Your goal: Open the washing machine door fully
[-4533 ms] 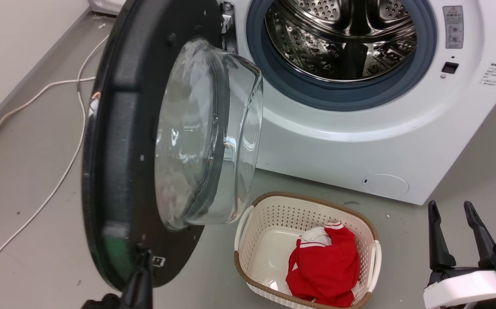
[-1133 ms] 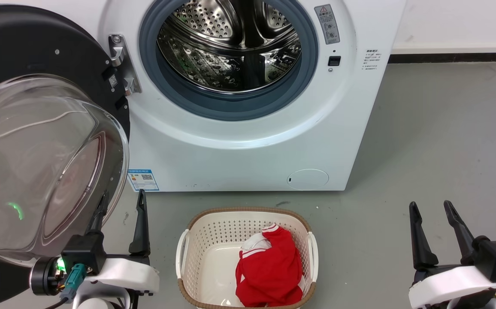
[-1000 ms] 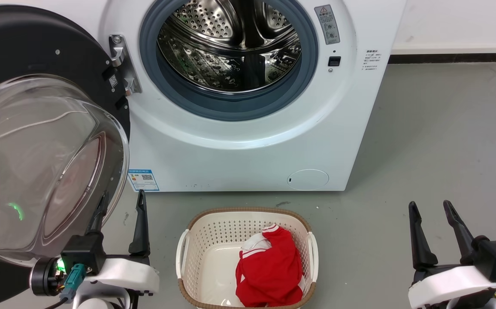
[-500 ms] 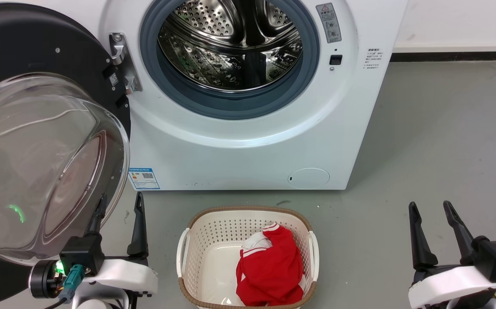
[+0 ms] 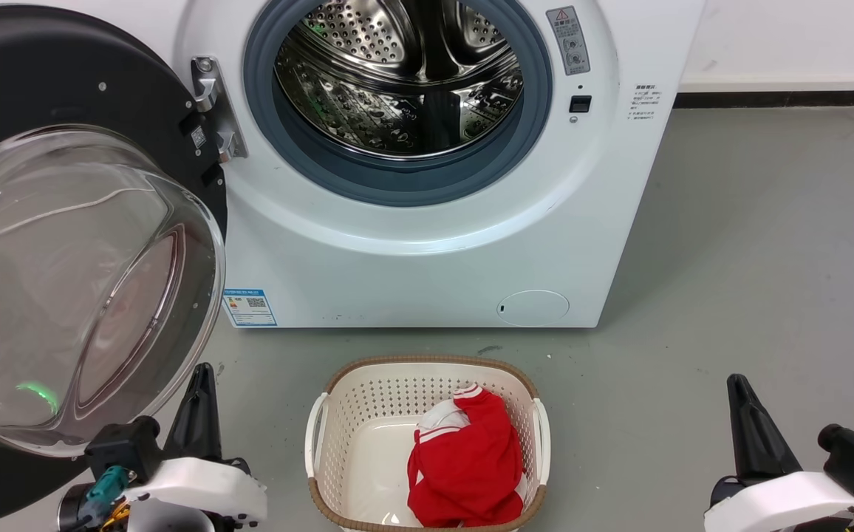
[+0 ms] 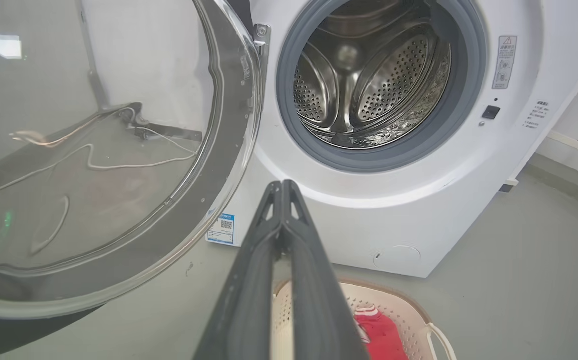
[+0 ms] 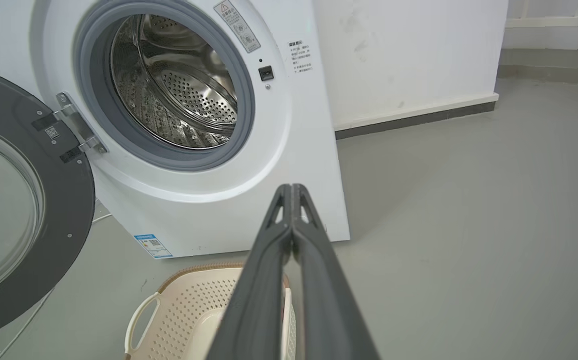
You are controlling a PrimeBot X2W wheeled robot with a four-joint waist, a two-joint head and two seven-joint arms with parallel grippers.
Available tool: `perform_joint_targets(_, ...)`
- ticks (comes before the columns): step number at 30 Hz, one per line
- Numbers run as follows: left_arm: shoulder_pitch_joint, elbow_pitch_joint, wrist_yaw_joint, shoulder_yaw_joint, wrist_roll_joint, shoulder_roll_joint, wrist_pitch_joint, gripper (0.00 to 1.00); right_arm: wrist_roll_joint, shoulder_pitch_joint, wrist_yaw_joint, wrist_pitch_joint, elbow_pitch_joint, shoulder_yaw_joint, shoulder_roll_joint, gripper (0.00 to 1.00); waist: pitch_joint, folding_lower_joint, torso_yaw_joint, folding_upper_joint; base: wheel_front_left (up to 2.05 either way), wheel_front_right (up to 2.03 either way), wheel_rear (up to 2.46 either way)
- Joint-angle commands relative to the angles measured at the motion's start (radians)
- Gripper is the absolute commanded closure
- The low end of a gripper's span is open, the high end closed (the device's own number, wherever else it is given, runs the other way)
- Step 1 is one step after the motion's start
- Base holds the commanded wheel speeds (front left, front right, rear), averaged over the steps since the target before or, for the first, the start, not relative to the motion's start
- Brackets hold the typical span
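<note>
The grey floor [image 5: 752, 258] carries the white washing machine [image 5: 434, 244], which stands ahead of both sets of fingers. Its steel drum [image 5: 405, 74] is exposed inside the grey rubber ring [image 5: 397, 177]. The washing machine door [image 5: 65, 81] is swung wide on its metal hinge [image 5: 213, 111] (clear glass bowl [image 5: 65, 281] bulging toward the head camera). It hangs to the left of the left gripper [image 6: 282, 186], near its fingertips but apart from them. A cream basket [image 5: 375, 403] sits between the 2 grippers, below their tips, holding a red garment [image 5: 464, 465]. The left gripper's 2 fingers are pressed together on nothing. The right gripper [image 7: 291, 187] is likewise clenched and empty, well to the right of the door.
</note>
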Motion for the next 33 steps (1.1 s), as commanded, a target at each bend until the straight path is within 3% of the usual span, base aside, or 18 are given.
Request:
perform_joint_targets(1, -0.029, -0.014, -0.007, 0.008, -0.049, 0.001, 0.01, 1.0, 0.049, -0.031, 0.0, 0.007, -0.009, -0.003, -0.001, 1.0, 0.0, 0.0, 0.0, 0.0, 0.0, 0.0, 0.0)
perform_joint_targets(33, -0.042, -0.003, -0.052, 0.04, -0.564, -0.02, 0.13, 1.0, 0.566, -0.09, 0.0, 0.101, 0.05, -0.025, -0.003, 1.0, -0.001, 0.0, 0.006, 0.0, 0.0, 0.0, 0.0)
